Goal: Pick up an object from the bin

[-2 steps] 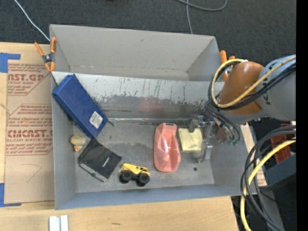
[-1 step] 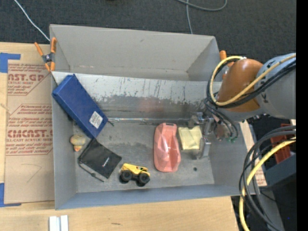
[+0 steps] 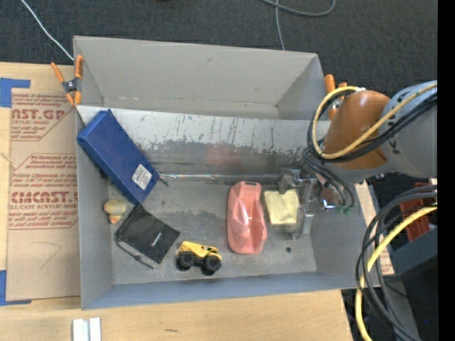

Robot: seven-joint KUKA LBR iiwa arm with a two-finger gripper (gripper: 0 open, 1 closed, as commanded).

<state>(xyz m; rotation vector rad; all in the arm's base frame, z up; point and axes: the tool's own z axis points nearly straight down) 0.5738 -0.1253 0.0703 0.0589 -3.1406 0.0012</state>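
My gripper (image 3: 304,203) is low at the right side of the bin, reaching in from the right. A pale yellow block (image 3: 281,209) lies right against its left side, partly under it. Just left of the block, and touching it, is a pink wrapped oblong thing (image 3: 246,217) lying lengthwise on the bin floor. A small yellow toy truck with black wheels (image 3: 200,256) stands further left near the front wall.
A black flat pouch (image 3: 146,236) lies at the front left, with a small beige lump (image 3: 114,208) beside it. A long blue box with a white label (image 3: 116,155) leans in the left back corner. The orange-covered wrist and its cables hang over the right rim.
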